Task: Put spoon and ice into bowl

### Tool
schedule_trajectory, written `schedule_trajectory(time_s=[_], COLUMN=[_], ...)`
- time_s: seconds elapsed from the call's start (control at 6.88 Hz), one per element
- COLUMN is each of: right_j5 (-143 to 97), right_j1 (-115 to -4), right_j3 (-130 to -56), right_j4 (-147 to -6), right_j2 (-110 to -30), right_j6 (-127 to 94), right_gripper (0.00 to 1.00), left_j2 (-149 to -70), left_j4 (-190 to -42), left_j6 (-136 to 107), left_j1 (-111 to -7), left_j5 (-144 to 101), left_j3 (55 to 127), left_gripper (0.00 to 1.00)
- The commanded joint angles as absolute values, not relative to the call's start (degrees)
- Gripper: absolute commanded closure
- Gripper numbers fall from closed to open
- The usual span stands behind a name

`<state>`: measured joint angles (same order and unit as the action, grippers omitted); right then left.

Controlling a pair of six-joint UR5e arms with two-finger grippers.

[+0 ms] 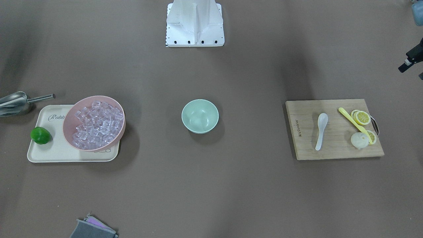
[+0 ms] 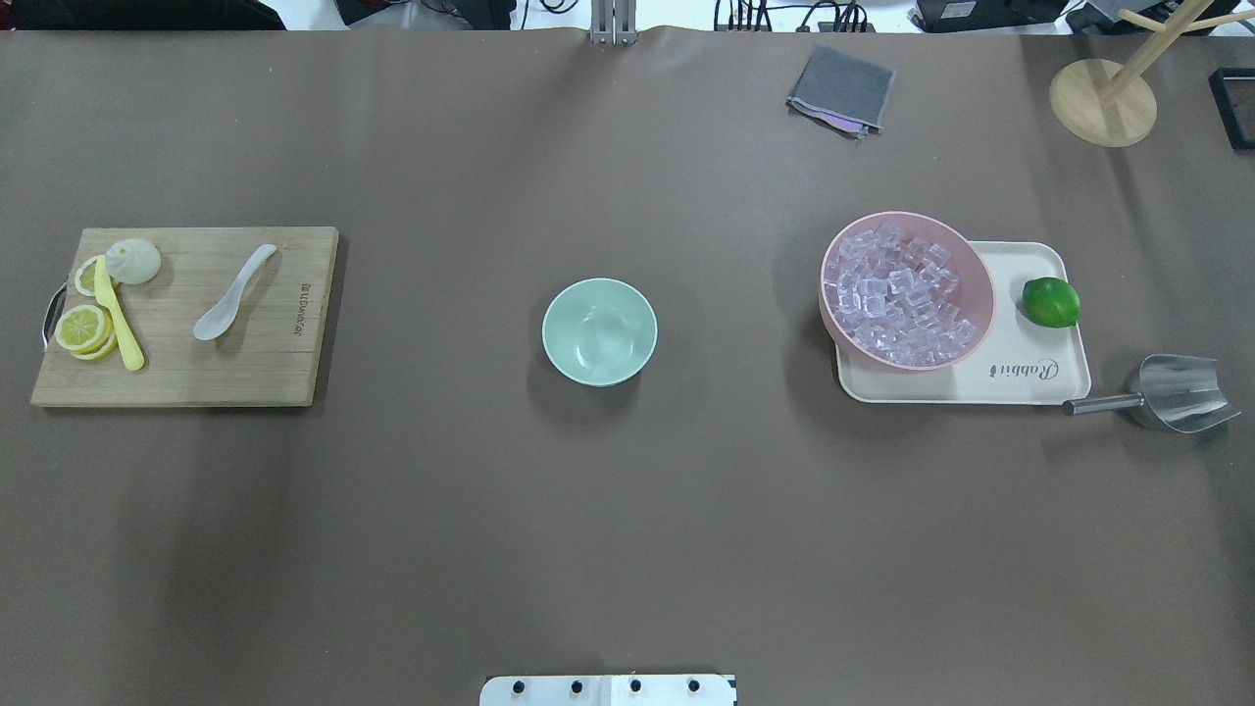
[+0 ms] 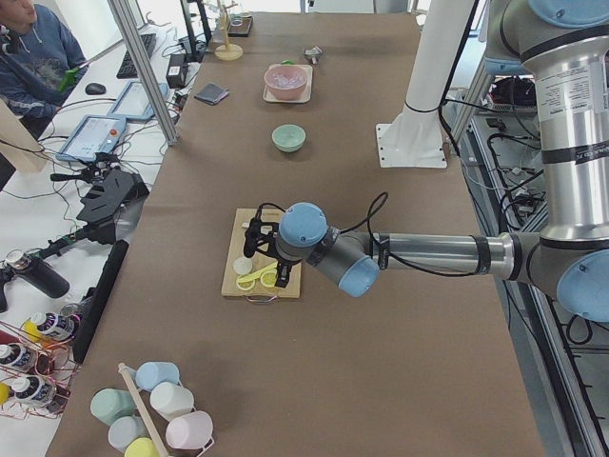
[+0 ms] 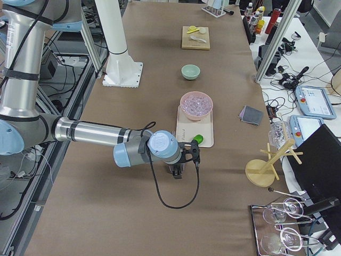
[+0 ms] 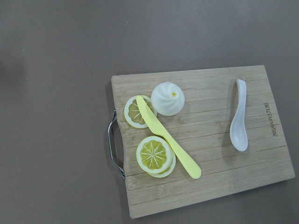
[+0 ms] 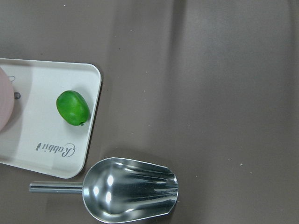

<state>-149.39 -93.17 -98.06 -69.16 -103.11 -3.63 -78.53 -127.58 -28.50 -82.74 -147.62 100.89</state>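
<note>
The white spoon (image 1: 321,130) lies on a wooden cutting board (image 1: 337,148), scoop toward the robot; it also shows in the left wrist view (image 5: 239,116). The mint-green bowl (image 1: 200,116) stands empty at the table's middle (image 2: 599,330). Clear ice cubes (image 1: 97,124) fill a pink bowl (image 2: 980,284). My left gripper (image 3: 262,257) hovers high over the board's outer end. My right gripper (image 4: 178,172) hovers beyond the tray's outer end. Neither gripper's fingers show in the wrist views, but both grippers are wide open.
On the board lie a yellow knife (image 5: 168,142), lemon slices (image 5: 154,154) and a white bun (image 5: 168,99). The pink bowl and a lime (image 2: 1050,301) sit on a cream tray (image 2: 1020,387). A metal scoop (image 6: 131,189) lies beside it. A grey cloth (image 2: 841,88) lies at the far edge.
</note>
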Motion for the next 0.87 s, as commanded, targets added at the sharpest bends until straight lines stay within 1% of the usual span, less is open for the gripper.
schedule_trajectory(time_s=[0.0, 0.29, 0.44, 0.58, 0.73], right_j5=[-150.6, -146.0, -144.1, -143.4, -143.0], right_j1=[-90.6, -82.4, -79.0, -77.4, -75.0], right_j3=[-100.7, -100.9, -100.9, -100.9, -100.8], right_j4=[-67.3, -55.4, -51.4, -51.4, -51.4], right_j2=[-102.8, -101.7, -101.3, -99.8, -97.1], right_j6=[-9.7, -28.1, -33.8, -34.2, -37.1], right_gripper=[0.0, 0.0, 0.0, 0.0, 0.0], left_j2=[-81.3, -85.6, -86.9, -89.5, -92.3], left_j4=[-129.5, -129.3, -129.2, -129.1, -129.1], left_j6=[-32.9, -34.5, -34.5, -34.5, -34.5], left_j1=[-79.2, -71.3, -66.1, -61.0, -59.7], left_j5=[-143.8, -134.9, -129.8, -125.3, -124.0], left_j3=[100.8, 100.6, 100.5, 98.6, 95.7], left_gripper=[0.02, 0.06, 0.11, 0.15, 0.17])
